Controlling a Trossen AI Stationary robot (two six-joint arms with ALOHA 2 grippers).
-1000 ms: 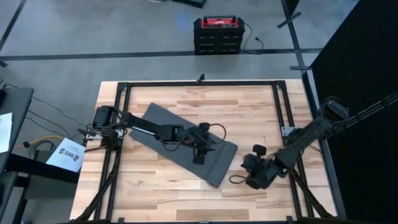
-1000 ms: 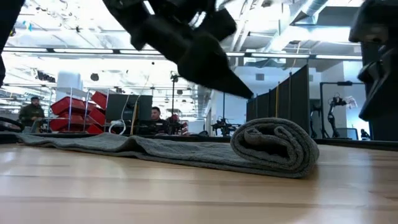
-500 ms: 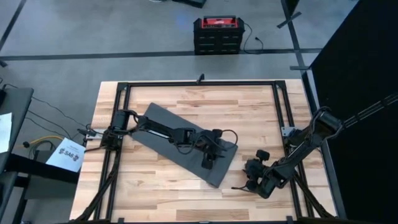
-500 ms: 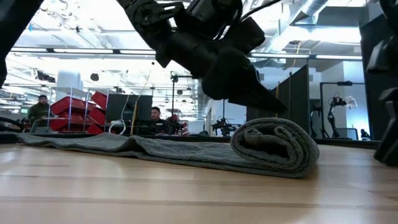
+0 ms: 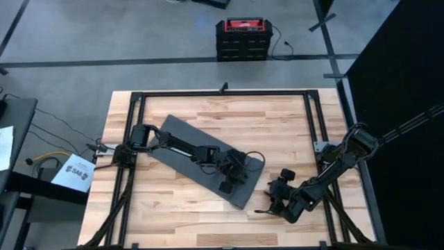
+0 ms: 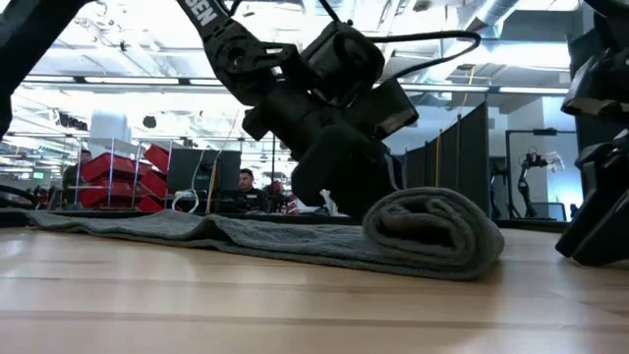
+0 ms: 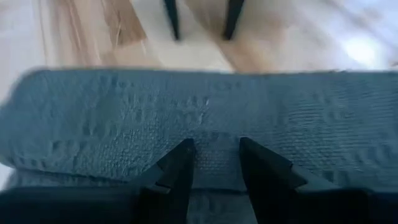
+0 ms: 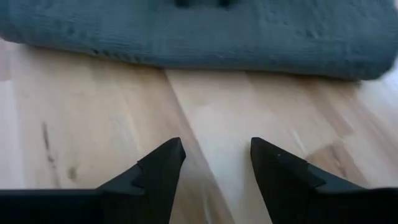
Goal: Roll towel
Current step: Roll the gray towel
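You see a pale wooden table [image 5: 277, 118] on a grey concrete floor [image 5: 104, 42] crossed by dark tape lines. A red-topped black case [image 5: 241, 38] stands beyond the far edge. Behind, red bins [image 6: 118, 169], seated people [image 6: 246, 182], dark partitions [image 6: 462, 147] and bright ceiling lights.

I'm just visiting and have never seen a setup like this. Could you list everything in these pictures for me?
Towel: one, dark grey, lying slantwise on the table, its near end already rolled up.
Table: one, light wood with a black frame.
Box: one, red and black, on the floor beyond the table.
Paper: one, white, left of the table.
People: a few, seated far off in the room behind.
Left end effector: one, black, open, fingers down on the roll.
Right end effector: one, black, open, over bare wood beside the roll.
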